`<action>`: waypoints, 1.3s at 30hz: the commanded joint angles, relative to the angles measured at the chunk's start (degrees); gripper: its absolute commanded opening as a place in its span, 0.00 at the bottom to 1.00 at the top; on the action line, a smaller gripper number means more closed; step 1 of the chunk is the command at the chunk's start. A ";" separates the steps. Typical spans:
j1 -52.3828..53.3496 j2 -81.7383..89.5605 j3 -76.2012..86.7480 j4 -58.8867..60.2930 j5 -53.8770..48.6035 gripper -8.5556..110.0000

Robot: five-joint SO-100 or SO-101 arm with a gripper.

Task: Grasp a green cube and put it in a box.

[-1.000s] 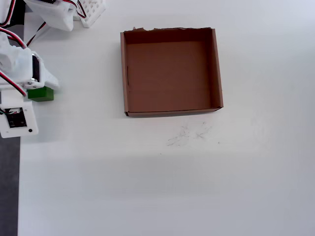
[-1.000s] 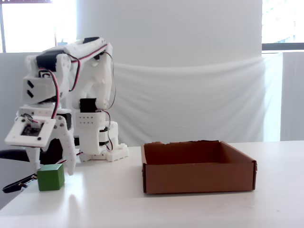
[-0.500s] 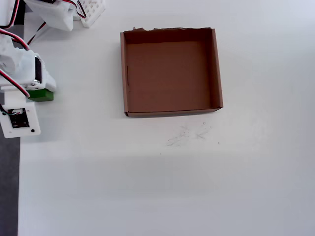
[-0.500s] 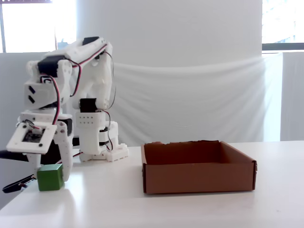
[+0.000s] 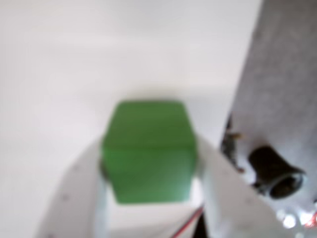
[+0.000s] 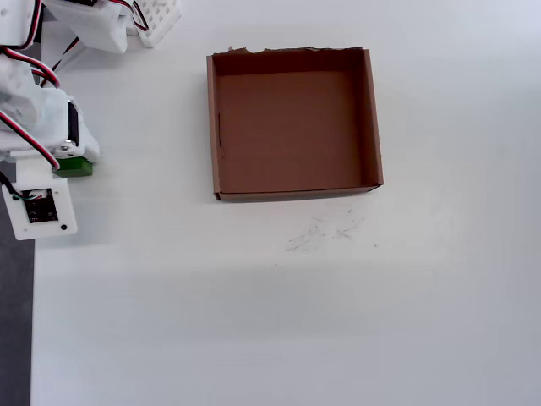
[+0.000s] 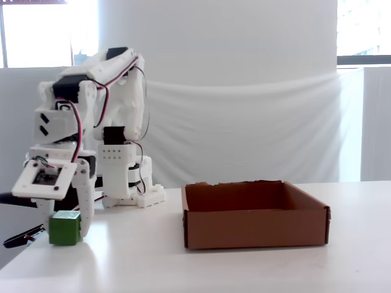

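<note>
You are pinching the green cube (image 5: pixel 148 151) with the gripper (image 7: pixel 64 227), jaws closed on either side; it is sitting on the table, well left of the box (image 7: pixel 253 230) in the fixed view.

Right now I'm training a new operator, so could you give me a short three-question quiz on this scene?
1. True or false: the small bright-green cube lies inside the shallow brown cardboard box.
2. In the wrist view, the green cube sits: A) between the hand's fingers B) outside them C) out of sight.
3. In the overhead view, which box edge is ragged?

Key: 1. False, it sits on the white table. 2. A. 3. The top edge.
</note>
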 commanded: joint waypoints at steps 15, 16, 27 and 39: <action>-10.11 1.76 -11.95 13.62 13.80 0.19; -11.16 1.76 -13.01 14.41 15.21 0.19; -28.30 2.90 -24.96 24.26 33.22 0.19; -46.85 1.23 -30.41 25.40 48.25 0.20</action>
